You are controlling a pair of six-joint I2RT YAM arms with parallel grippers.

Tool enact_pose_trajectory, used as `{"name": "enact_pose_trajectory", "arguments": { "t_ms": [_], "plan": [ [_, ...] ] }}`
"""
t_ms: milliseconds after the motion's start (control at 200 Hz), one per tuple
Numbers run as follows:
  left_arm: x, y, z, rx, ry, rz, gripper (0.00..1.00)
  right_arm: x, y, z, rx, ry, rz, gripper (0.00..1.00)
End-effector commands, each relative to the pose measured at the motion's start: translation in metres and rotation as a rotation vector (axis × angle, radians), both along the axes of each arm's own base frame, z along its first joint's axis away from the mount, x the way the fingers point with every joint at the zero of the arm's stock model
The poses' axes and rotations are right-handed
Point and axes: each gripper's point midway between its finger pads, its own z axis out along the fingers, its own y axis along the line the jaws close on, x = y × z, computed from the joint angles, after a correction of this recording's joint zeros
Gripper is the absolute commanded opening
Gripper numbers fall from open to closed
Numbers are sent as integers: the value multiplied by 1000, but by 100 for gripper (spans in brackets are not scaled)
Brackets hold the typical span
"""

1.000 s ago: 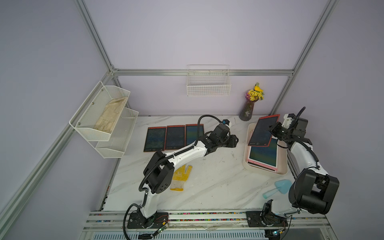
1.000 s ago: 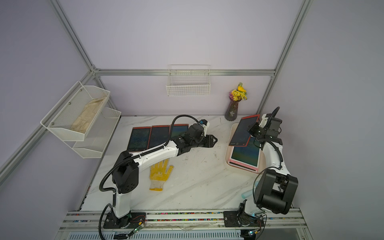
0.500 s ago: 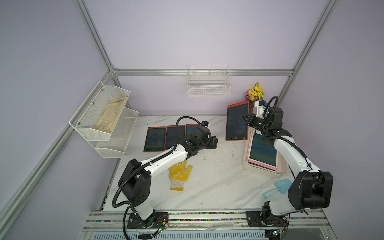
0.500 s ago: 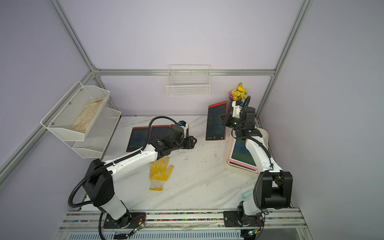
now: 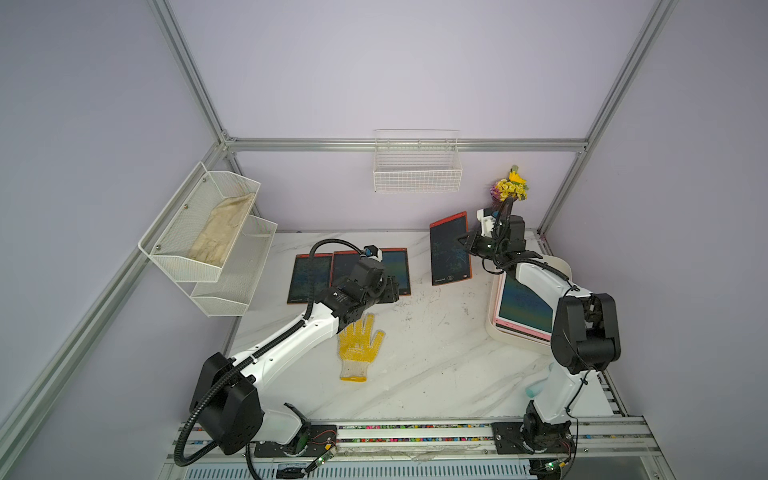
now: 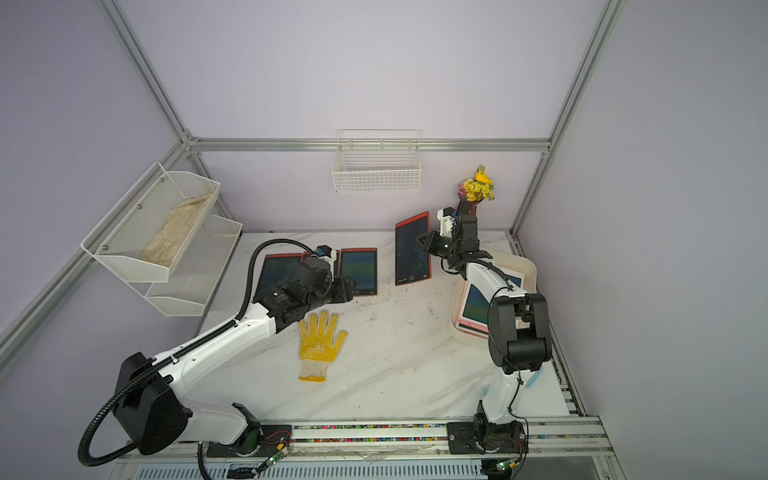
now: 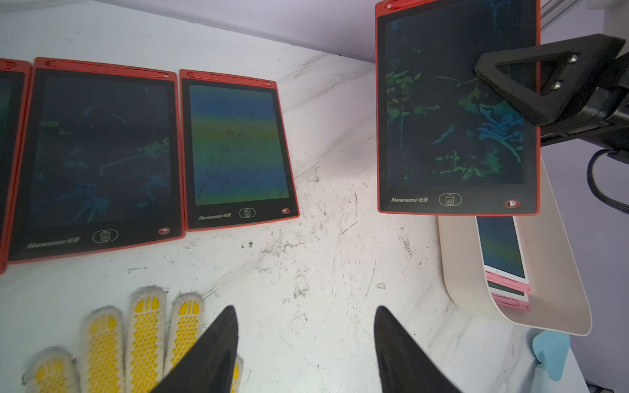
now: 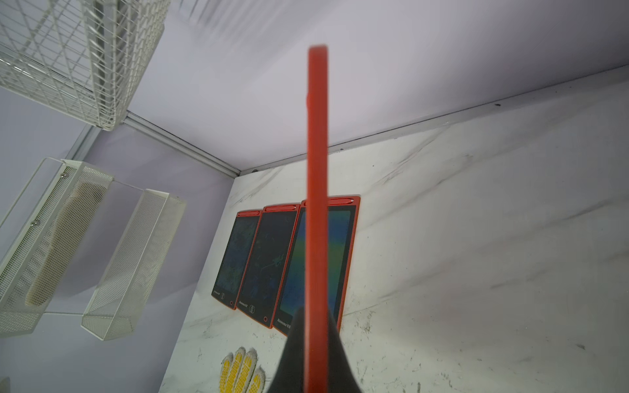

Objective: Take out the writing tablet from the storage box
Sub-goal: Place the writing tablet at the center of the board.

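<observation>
My right gripper (image 5: 467,243) (image 8: 316,309) is shut on the side edge of a red-framed writing tablet (image 5: 449,249) (image 6: 412,249) (image 7: 456,109). The tablet hangs upright in the air, just left of the cream storage box (image 5: 492,316) (image 6: 454,316) at the table's right. More tablets with pink and white frames (image 5: 521,305) lie stacked inside the box. My left gripper (image 5: 392,291) (image 7: 303,311) is open and empty, well above the tabletop. It points toward the held tablet from the left.
Three red tablets (image 5: 309,278) (image 7: 238,146) lie side by side at the back of the table. A yellow glove (image 5: 359,340) lies under my left wrist. A flower vase (image 5: 511,189), a wire basket (image 5: 417,170) and a mesh shelf (image 5: 208,232) line the walls.
My right gripper carried the tablet from above the box leftward and turned it upright. My left arm drew back to the left, and its jaws spread wider.
</observation>
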Motion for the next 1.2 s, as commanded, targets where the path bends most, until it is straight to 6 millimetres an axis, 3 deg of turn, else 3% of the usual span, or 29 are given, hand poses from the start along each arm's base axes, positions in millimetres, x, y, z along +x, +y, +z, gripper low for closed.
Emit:
{"name": "enact_pose_trajectory", "arguments": {
  "t_ms": [0, 325, 655, 890, 1195],
  "plan": [
    [0, 16, 0, 46, -28, 12, 63, 19, 11, 6, 52, 6, 29, 0],
    [0, 22, -4, 48, -15, 34, 64, 47, 26, -35, 39, 92, 131, 0],
    [2, 19, -13, 26, 24, 53, 64, 57, 32, -90, 60, 174, 157, 0],
    [0, 18, -9, 5, 24, 54, 64, 60, 34, -97, 90, 191, 150, 0],
    [2, 14, -12, -3, 35, 49, 65, 59, 37, -124, 121, 256, 145, 0]
  ]
}}
